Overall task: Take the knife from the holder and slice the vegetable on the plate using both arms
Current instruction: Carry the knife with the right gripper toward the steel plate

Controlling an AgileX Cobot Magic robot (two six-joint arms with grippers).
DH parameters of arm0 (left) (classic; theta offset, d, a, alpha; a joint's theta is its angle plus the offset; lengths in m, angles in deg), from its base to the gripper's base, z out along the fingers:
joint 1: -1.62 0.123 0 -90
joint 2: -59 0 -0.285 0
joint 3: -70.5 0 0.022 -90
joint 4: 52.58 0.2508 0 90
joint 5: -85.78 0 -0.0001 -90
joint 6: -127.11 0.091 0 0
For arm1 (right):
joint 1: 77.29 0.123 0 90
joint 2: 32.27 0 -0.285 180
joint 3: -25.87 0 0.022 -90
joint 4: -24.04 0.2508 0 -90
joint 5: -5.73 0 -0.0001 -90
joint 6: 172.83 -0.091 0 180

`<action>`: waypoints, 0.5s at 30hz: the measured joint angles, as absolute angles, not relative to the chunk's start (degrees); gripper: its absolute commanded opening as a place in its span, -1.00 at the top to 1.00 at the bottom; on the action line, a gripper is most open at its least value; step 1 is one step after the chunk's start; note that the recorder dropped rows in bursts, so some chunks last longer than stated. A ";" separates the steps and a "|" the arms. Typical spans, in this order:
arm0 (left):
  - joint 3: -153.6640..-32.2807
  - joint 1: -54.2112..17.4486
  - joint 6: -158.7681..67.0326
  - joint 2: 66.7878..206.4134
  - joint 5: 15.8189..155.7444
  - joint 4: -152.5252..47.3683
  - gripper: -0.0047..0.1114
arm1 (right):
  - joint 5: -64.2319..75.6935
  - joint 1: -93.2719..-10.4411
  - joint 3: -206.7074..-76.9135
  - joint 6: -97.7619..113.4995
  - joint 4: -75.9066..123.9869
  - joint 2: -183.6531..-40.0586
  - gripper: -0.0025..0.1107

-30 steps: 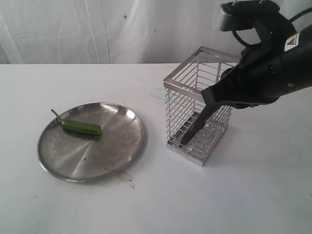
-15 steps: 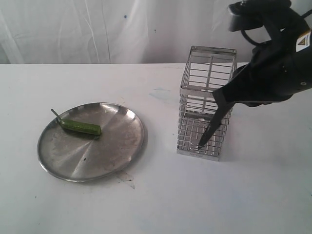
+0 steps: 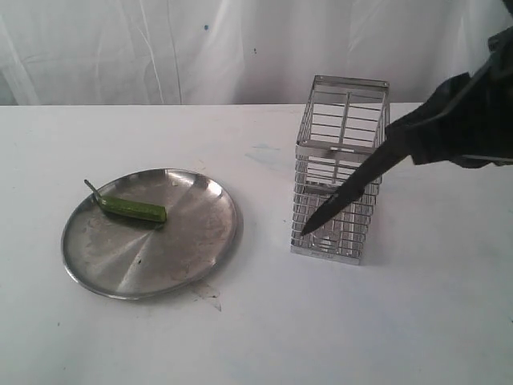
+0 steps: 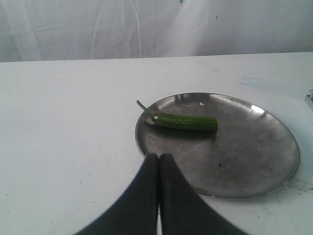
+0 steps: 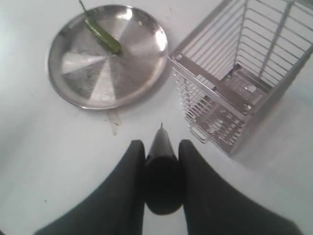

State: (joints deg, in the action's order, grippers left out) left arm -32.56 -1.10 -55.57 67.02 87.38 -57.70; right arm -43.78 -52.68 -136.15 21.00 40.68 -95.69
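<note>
Now | right claw (image 5: pixel 157 152) pinching knife (image 3: pixel 345 195), blade slanting down | left claw (image 4: pixel 158 164) pressed together

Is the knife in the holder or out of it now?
Out. The right gripper holds the knife clear of the holder.

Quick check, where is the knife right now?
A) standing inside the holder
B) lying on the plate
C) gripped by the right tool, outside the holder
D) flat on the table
C: the right tool clamps the knife, whose blade hangs outside the holder.
</note>
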 measured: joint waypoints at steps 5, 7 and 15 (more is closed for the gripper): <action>-32.56 -1.10 -55.57 67.02 87.38 -57.70 0.92 | -44.39 -52.68 -136.15 26.57 48.08 -92.08 0.96; -32.56 -1.10 -55.57 67.02 87.38 -57.70 0.92 | -44.39 -52.68 -136.15 28.89 52.13 -91.37 0.96; -32.56 -1.10 -55.57 67.02 87.38 -57.70 0.92 | -33.76 -49.25 -131.41 46.64 71.86 -99.64 0.96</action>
State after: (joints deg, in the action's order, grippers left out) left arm -32.56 -1.10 -55.57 67.02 87.38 -57.70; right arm -33.76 -49.25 -131.41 46.64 71.86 -99.64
